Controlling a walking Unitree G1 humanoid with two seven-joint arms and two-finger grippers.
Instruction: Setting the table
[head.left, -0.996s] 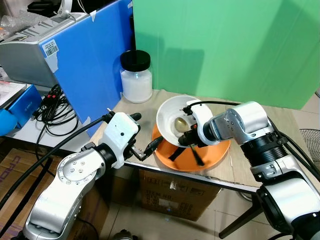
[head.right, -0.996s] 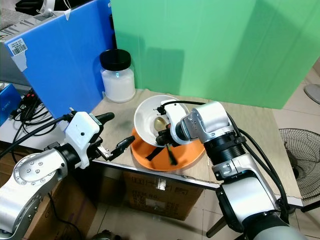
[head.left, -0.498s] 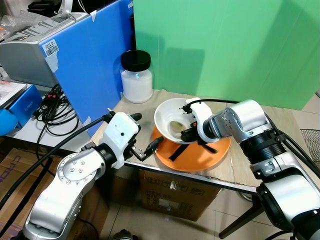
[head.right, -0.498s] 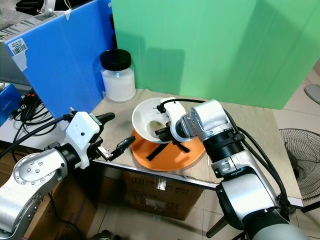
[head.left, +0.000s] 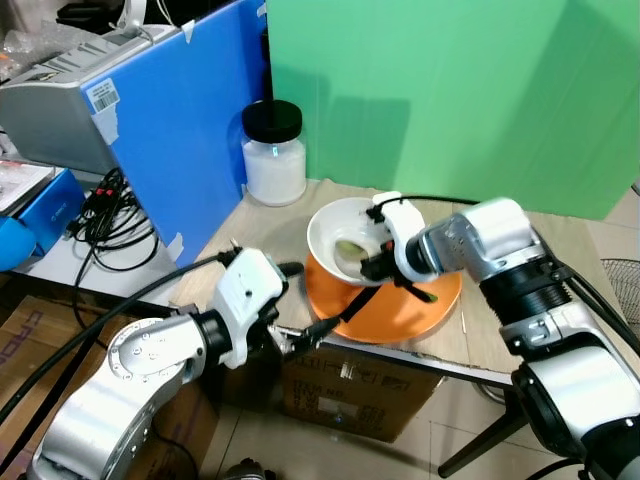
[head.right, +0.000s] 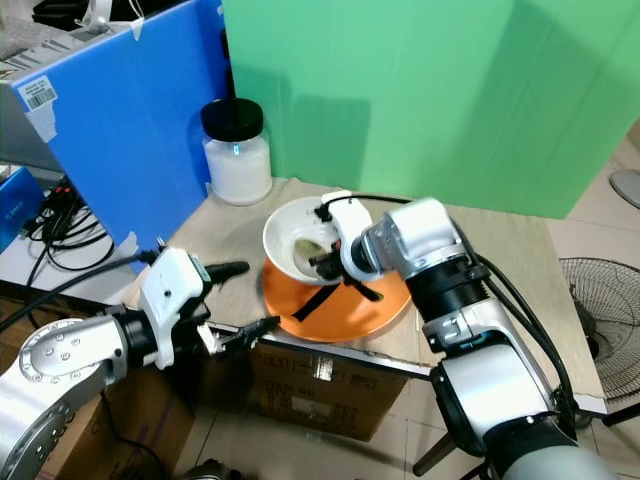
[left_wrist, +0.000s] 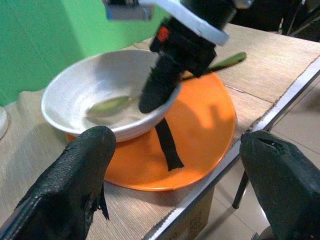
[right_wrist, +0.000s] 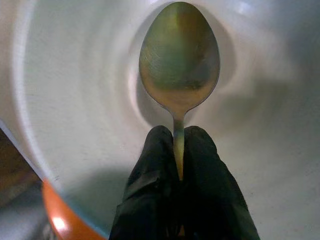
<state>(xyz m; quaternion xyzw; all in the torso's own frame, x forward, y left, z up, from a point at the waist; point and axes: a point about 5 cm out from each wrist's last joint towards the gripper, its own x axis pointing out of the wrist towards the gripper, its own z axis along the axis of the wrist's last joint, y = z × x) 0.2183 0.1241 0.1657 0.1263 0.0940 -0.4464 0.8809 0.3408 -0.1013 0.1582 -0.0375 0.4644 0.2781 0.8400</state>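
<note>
Holding spoon (right_wrist: 178, 65) in bowl (head.left: 330, 222).
Right gripper (right_wrist: 178, 165) fingers clenched on handle; keeping hold of spoon, avoiding tipping bowl off plate (head.left: 400, 315). Left gripper (head.left: 305, 310) fingers released, near surface (head.left: 500, 340) edge.

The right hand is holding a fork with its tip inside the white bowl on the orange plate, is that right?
Not quite: it is a spoon, not a fork. The right wrist view shows the right hand shut on its handle, the spoon's rounded end inside the white bowl, which sits on the orange plate.
</note>
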